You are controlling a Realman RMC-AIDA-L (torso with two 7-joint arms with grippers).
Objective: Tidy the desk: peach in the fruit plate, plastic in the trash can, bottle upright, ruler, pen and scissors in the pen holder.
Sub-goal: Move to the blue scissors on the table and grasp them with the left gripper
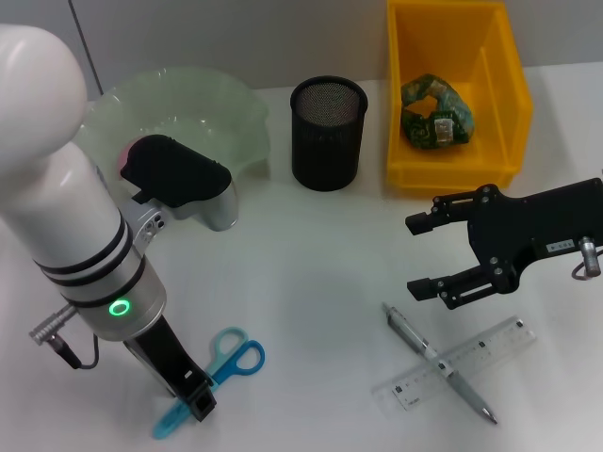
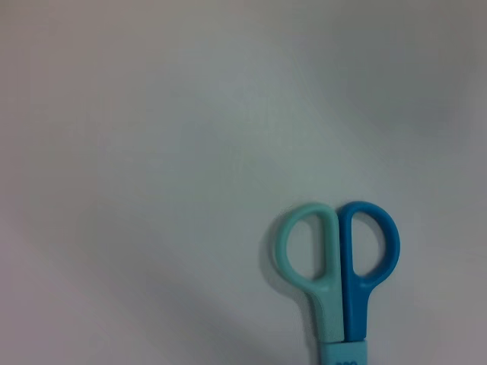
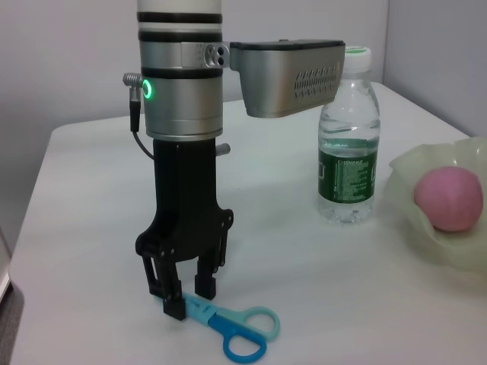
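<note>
L arm vertical, wrist pointing straight down at table near front edge. Left gripper down on blade end of scissors; fingers straddle blades, narrow gap, one tip touching blade; firm grip or not, cannot tell. Scissors flat on table, closed, blue + teal handle loops side by side, pointing away from gripper. R arm low over table on right side, right gripper wide open, holding nothing, just above pen crossed over ruler.

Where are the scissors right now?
In the head view the scissors lie on the desk at the near left, blade end between the left gripper's fingers, far from the pen holder.
</note>
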